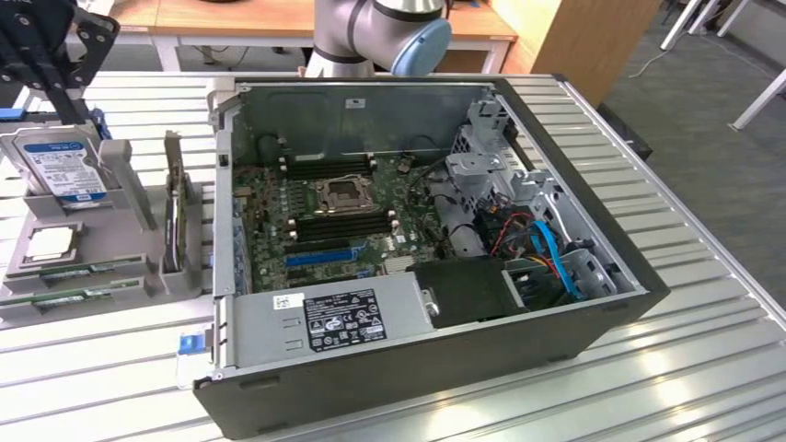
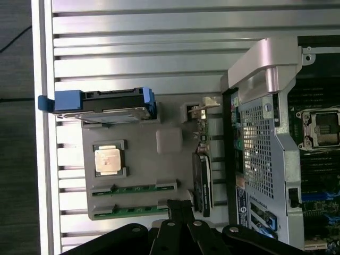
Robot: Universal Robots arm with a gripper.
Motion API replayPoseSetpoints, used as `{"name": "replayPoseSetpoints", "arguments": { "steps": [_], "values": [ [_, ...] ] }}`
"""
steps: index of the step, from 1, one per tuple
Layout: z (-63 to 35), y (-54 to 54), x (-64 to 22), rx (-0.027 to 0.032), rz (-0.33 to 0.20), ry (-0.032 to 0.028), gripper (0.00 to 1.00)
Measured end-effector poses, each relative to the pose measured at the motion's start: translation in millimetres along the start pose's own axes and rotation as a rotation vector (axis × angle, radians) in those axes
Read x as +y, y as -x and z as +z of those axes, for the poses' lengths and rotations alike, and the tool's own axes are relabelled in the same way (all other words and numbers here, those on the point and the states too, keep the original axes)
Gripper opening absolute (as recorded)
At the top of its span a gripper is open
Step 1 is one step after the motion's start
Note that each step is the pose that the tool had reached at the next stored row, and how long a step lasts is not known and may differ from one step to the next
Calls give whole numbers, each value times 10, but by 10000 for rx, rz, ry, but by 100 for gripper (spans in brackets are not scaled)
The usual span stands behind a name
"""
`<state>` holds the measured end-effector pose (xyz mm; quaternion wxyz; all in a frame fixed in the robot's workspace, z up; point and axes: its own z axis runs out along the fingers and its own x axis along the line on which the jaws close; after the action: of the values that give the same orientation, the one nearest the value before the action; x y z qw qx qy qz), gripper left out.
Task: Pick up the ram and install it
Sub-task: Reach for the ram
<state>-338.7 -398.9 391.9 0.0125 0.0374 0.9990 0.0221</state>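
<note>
Two green ram sticks (image 2: 133, 188) lie flat along the edge of the grey tray (image 2: 141, 162) farthest from the hard drive (image 1: 62, 166), untouched. The claw (image 2: 180, 208) hangs above the tray, pinched shut and empty: approach stage, I judge, and a grasp calls for opening over one stick.

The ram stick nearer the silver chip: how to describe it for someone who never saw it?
At the exterior view's left of the open computer case stands a grey holder. The ram stick is the long green board beside its square silver chip; the other green stick lies farther off.
</note>
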Motion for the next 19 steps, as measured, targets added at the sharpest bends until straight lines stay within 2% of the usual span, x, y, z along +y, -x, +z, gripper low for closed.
{"name": "replayPoseSetpoints", "arguments": {
  "steps": [19],
  "values": [
    [-5,-335,-25,0,0,0,10]
  ]
}}
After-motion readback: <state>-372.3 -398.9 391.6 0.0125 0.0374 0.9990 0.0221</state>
